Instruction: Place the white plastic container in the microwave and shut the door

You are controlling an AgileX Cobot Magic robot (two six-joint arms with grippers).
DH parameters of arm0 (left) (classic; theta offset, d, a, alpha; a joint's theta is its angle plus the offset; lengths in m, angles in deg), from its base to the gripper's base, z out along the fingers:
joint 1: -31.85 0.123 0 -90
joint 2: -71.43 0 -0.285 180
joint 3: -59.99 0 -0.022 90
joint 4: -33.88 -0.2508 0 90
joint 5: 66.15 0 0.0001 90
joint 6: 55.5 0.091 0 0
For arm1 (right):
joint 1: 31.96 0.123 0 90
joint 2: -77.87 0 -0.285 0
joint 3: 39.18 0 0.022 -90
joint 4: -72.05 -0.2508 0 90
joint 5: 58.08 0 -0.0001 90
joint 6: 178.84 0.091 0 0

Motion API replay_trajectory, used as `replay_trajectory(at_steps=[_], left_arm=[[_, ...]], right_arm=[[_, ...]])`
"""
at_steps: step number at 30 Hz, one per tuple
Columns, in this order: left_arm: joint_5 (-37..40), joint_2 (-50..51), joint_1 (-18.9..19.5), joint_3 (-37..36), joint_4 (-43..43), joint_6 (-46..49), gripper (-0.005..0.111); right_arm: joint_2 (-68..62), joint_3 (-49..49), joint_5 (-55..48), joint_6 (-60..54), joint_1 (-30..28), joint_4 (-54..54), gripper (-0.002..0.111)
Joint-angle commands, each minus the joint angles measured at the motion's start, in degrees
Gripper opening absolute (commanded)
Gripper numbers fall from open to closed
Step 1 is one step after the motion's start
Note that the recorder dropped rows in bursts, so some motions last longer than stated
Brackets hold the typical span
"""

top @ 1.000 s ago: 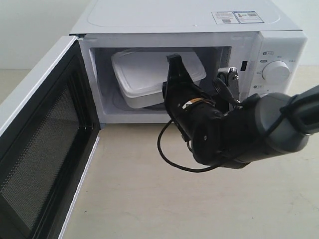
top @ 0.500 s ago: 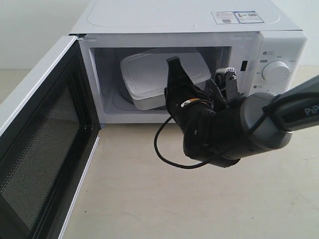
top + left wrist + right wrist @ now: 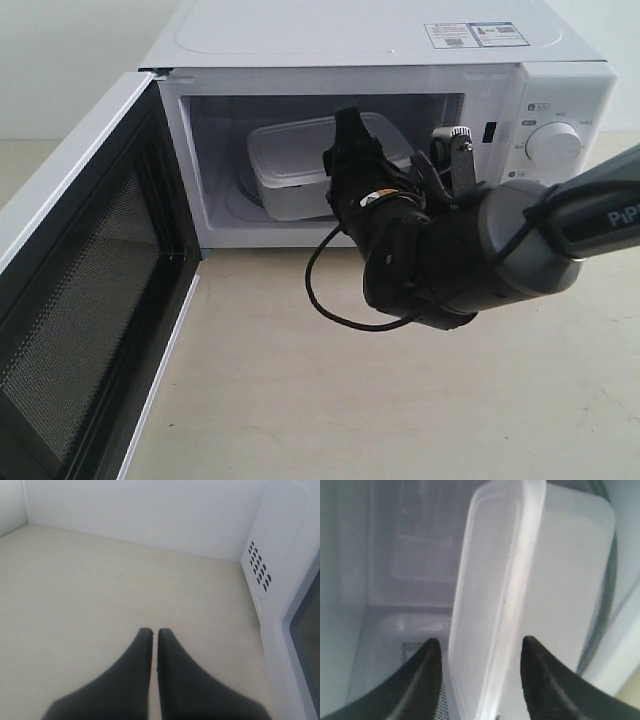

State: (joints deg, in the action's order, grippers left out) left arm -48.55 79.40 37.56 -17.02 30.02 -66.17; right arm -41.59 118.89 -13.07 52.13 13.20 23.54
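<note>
The white microwave (image 3: 360, 40) stands with its door (image 3: 80, 290) swung wide open to the left. The white plastic container (image 3: 290, 165) lies level inside the cavity on the glass turntable (image 3: 607, 595). My right gripper (image 3: 348, 150) reaches into the cavity at the container's near right end. In the right wrist view, that gripper (image 3: 480, 642) is open, its fingers straddling the edge of the container (image 3: 490, 580) with gaps on both sides. My left gripper (image 3: 151, 630) is shut and empty over the table; the exterior view does not show it.
The microwave's knob (image 3: 553, 143) and control panel sit right of the cavity, close to my right arm. A black cable (image 3: 325, 300) loops under that arm. The left wrist view shows the microwave's vented side wall (image 3: 258, 567) beside my left gripper.
The container has gone from tilted up to lying level, and sits deeper and lower in the cavity. My right gripper has pushed further in with it.
</note>
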Motion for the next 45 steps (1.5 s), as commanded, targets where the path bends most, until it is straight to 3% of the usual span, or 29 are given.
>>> replay_trajectory(at_steps=[1, 7, 11, 14, 18, 22, 25, 28, 34, 45], left_arm=[[-0.1, -0.2, -0.3, -0.2, 0.2, 0.3, 0.004], [-0.1, -0.2, -0.3, -0.2, 0.2, 0.3, 0.004], [-0.1, -0.2, -0.3, -0.2, 0.2, 0.3, 0.004], [-0.1, -0.2, -0.3, -0.2, 0.2, 0.3, 0.004], [-0.1, -0.2, -0.3, -0.2, 0.2, 0.3, 0.004], [-0.1, -0.2, -0.3, -0.2, 0.2, 0.3, 0.004], [-0.1, -0.2, -0.3, -0.2, 0.2, 0.3, 0.004], [-0.1, -0.2, -0.3, -0.2, 0.2, 0.3, 0.004], [-0.1, -0.2, -0.3, -0.2, 0.2, 0.3, 0.004], [-0.1, -0.2, -0.3, -0.2, 0.2, 0.3, 0.004]], right_arm=[[1.5, -1.5, -3.2, -0.9, 0.0, 0.3, 0.045], [6.1, -9.3, -3.9, -2.8, 0.0, 8.3, 0.045], [8.8, -14.0, -5.0, -12.2, 0.0, 24.5, 0.044], [9.9, -15.4, -8.0, -23.2, 0.0, 35.7, 0.034], [9.6, -15.7, -10.3, -46.4, 0.0, 39.9, 0.000], [7.5, -16.0, -2.9, -61.2, 0.0, 33.1, 0.000], [4.7, -16.0, 3.8, -58.6, 0.0, 27.3, 0.000], [2.1, -16.0, 7.9, -53.2, 0.0, 29.1, 0.000], [-1.7, -15.9, 17.8, -53.0, 0.0, 29.4, 0.000], [-6.4, -8.8, 15.4, -51.4, -0.4, 27.8, 0.000]])
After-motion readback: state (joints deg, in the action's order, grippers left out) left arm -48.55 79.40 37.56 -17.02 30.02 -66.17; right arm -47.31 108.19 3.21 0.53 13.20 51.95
